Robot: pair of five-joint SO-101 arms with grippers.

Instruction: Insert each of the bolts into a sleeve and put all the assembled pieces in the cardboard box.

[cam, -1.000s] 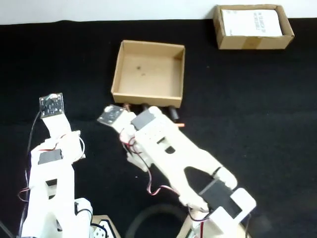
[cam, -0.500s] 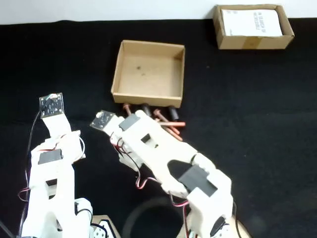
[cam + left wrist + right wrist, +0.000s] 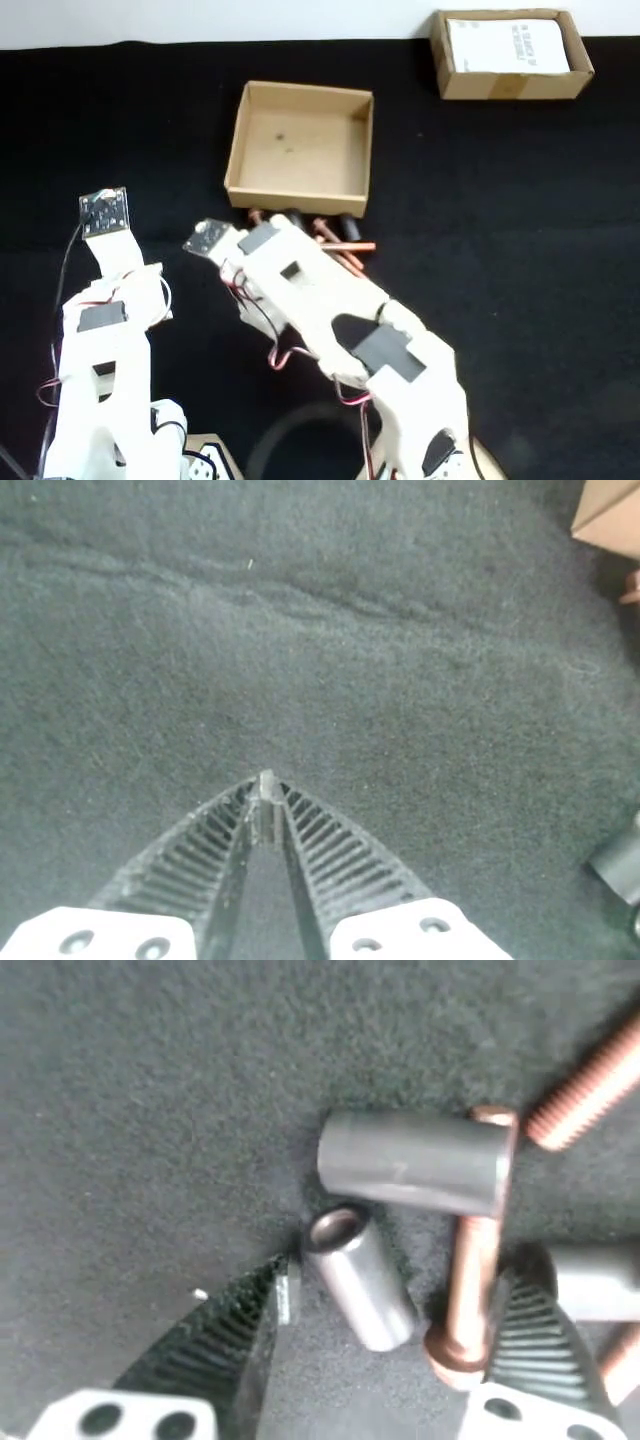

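Right wrist view, contents.

- Right gripper [image 3: 400, 1295]: fingers spread wide, holding nothing, straddling two pieces.
- Sleeve [image 3: 362, 1282]: short grey metal tube lying just inside one finger.
- Bolt [image 3: 468, 1280]: copper-coloured, just inside the other finger, head toward the wrist.
- Second sleeve [image 3: 415, 1160]: lies crosswise just past the fingertips.
- Handling (judged): all pieces are rigid and roundish, so they are likely to roll or skid. Grip a sleeve across mid-barrel. Closing here risks pinching bolt and sleeve together.
- Left gripper [image 3: 265, 785]: fingers pressed together, empty, over black cloth [image 3: 400, 680].
- Cardboard box [image 3: 290, 198]: empty, just beyond the pile from the right gripper.
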